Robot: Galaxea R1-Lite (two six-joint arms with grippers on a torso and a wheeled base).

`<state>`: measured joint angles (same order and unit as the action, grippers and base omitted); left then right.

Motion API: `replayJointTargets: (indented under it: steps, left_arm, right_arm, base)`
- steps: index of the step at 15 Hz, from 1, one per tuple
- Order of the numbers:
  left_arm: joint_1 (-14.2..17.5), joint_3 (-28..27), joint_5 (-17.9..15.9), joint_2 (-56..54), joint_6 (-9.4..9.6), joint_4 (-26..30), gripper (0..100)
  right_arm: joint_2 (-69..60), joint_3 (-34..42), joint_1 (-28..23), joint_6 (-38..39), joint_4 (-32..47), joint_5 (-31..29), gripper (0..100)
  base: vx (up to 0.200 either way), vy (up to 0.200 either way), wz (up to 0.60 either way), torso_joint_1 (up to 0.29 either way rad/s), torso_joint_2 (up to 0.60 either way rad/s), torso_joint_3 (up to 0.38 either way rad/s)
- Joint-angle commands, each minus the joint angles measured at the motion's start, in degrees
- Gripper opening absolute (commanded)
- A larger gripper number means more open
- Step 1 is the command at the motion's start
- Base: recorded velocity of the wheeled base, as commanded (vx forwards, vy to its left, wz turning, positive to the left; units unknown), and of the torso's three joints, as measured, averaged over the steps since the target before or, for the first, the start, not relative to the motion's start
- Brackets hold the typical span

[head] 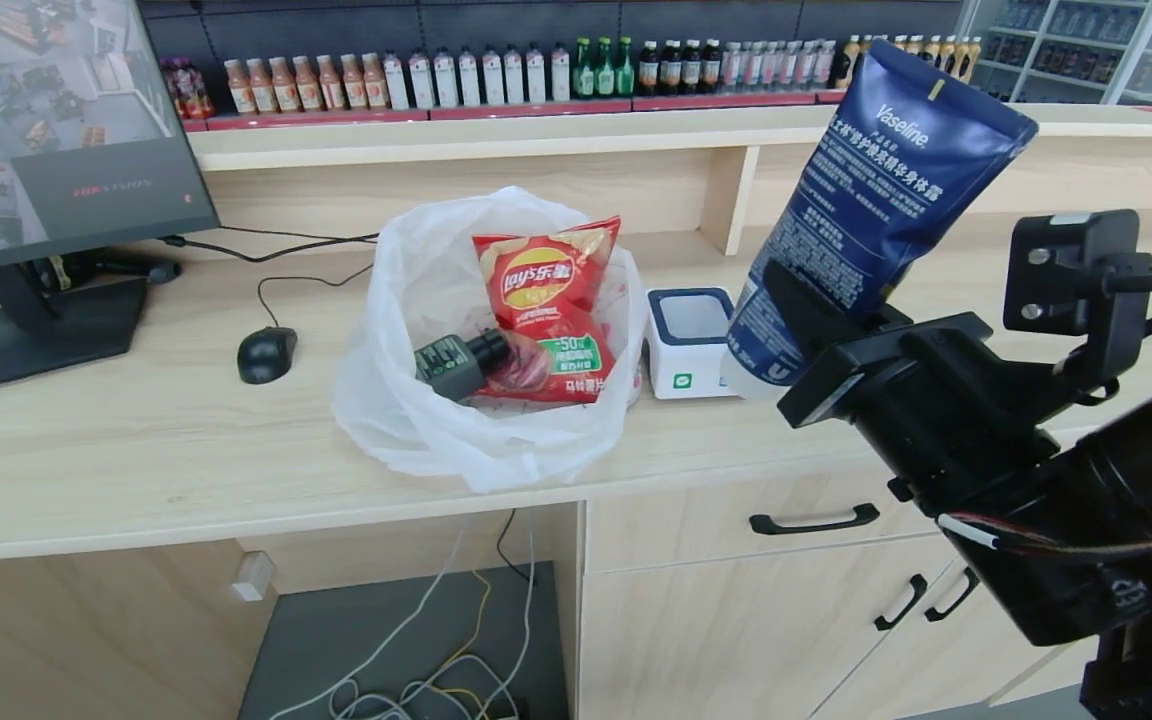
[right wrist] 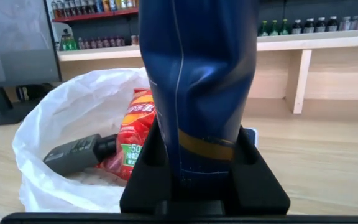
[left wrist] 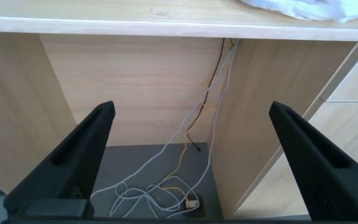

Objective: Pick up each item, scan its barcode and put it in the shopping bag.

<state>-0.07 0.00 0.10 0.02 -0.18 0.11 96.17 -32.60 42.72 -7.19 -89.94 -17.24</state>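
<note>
Right gripper (head: 816,345) held blue squeeze tube (head: 876,190) clamped | left gripper (left wrist: 191,162) hung open | barcode likely needed squaring to scanner (head: 688,340) before shopping bag (head: 406,290)

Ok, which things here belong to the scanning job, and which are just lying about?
Job: blue tube in the right gripper; scanner; shopping bag, holding a chips packet and a grey item.
Lying about: mouse; monitor; shelf bottles; cables under the counter.
</note>
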Motion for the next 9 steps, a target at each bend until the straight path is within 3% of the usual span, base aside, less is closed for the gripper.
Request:
replayJointTargets:
  steps: [1,7,9]
  left_arm:
    - [0.1,0.0,0.0,0.0,0.01,0.0,100]
    - [0.1,0.0,0.0,0.0,0.01,0.0,100]
    - [0.1,0.0,0.0,0.0,0.01,0.0,100]
  right_arm:
    - [0.0,0.0,-0.5,-1.1,-0.1,0.1,0]
    - [0.1,-2.1,-1.2,-14.5,0.6,0.5,0]
    - [0.1,-7.0,-1.4,-17.7,6.4,0.5,0]
  base:
    - [0.0,0.0,0.0,0.0,0.0,0.0]
    - [0.0,0.0,0.0,0.0,0.0,0.0]
    - [0.0,0.0,0.0,0.0,0.0,0.0]
